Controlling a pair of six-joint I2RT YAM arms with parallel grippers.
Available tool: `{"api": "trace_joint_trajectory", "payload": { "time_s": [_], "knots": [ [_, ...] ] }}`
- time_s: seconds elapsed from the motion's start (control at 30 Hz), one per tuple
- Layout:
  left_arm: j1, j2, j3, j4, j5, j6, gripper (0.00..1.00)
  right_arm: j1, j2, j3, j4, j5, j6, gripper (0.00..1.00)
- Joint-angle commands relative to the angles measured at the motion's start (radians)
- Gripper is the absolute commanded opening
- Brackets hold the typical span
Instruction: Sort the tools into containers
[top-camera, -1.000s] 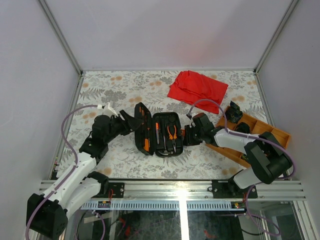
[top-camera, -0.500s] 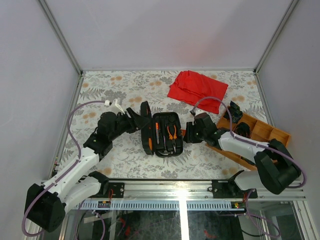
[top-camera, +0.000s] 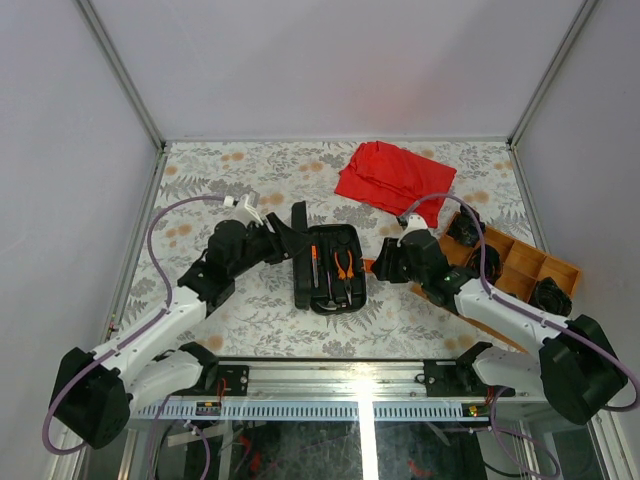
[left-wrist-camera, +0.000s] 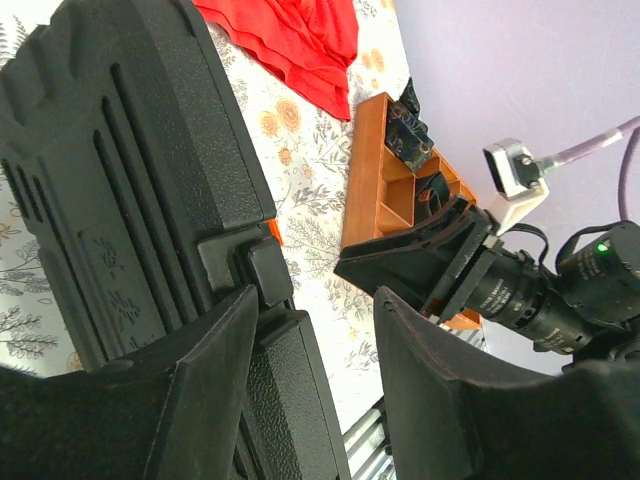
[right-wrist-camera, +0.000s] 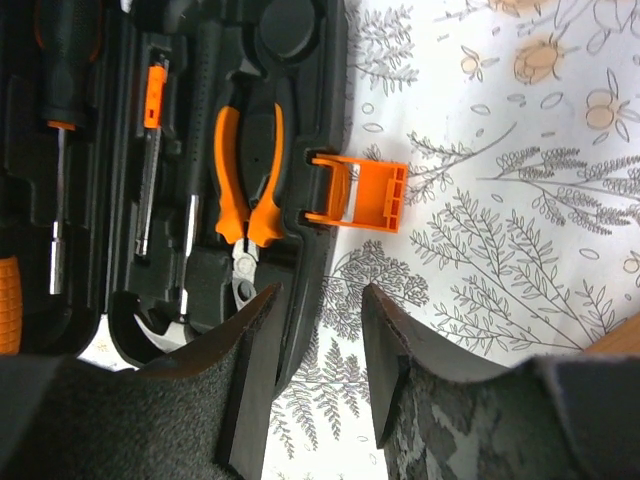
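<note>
The black tool case (top-camera: 350, 292) lies open mid-table, its ribbed lid (top-camera: 298, 255) standing almost upright on the left. Orange-handled pliers (top-camera: 344, 266) and a slim screwdriver (top-camera: 314, 265) sit in its slots. My left gripper (top-camera: 283, 238) is open. In the left wrist view the lid (left-wrist-camera: 120, 180) rests against the left finger (left-wrist-camera: 200, 390) of my left gripper (left-wrist-camera: 318, 300), with a gap to the other finger. My right gripper (top-camera: 380, 266) is open beside the case's right rim. The right wrist view shows my right gripper (right-wrist-camera: 320, 295) near the rim (right-wrist-camera: 330, 100), the orange latch (right-wrist-camera: 360, 192) and the pliers (right-wrist-camera: 248, 165).
A red cloth (top-camera: 395, 175) lies behind the case at the back. A wooden compartment tray (top-camera: 510, 270) holding dark objects stands at the right, close behind my right arm. The flowered tablecloth (top-camera: 220, 180) covers the table.
The lid has swung up from lying open on the left to nearly upright, my left arm following it rightward. My right gripper's jaws have widened beside the case's right rim.
</note>
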Motion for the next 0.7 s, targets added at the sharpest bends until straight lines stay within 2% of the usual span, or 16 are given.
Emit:
{"api": "trace_joint_trajectory", "payload": {
  "time_s": [0.0, 0.67],
  "knots": [
    [-0.033, 0.051, 0.000, -0.112, 0.003, 0.004, 0.50, 0.008, 0.015, -0.018, 0.019, 0.023, 0.051, 0.44],
    [-0.091, 0.166, 0.014, -0.037, -0.002, 0.000, 0.49, 0.008, -0.089, -0.069, -0.071, 0.132, 0.059, 0.47]
  ]
}}
